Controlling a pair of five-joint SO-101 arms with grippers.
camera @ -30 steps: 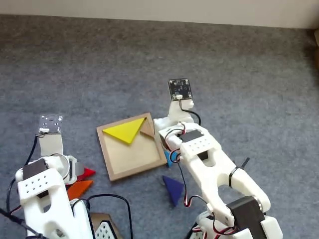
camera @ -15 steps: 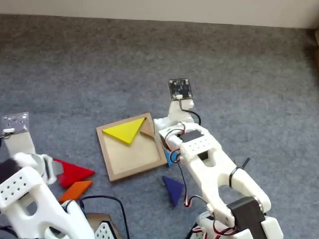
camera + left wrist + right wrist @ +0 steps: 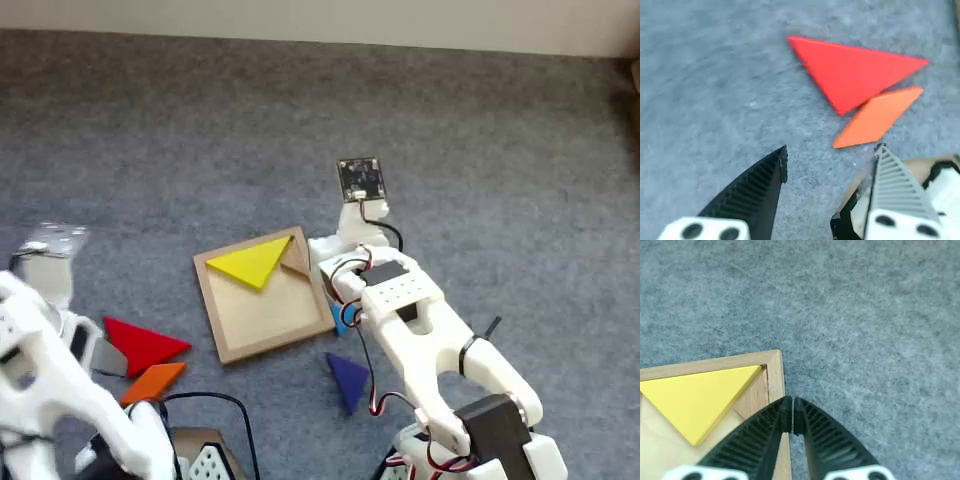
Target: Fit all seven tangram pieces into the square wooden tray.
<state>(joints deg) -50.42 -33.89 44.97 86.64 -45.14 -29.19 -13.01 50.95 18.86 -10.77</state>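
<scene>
Left gripper (image 3: 832, 148): hanging wide open over the carpet, gripping nothing.
Red triangle (image 3: 850, 75): lying just ahead of those jaws, its long edge running crosswise to them; the left arm is sitting nearer.
Orange piece (image 3: 877, 116): lying just beside red, closer to the jaws.
Tray (image 3: 208, 310): sitting between the arms, holding a yellow triangle (image 3: 250, 262).
Right gripper (image 3: 792, 403): pressing closed on nothing, hovering at the tray's rim near a corner.
</scene>
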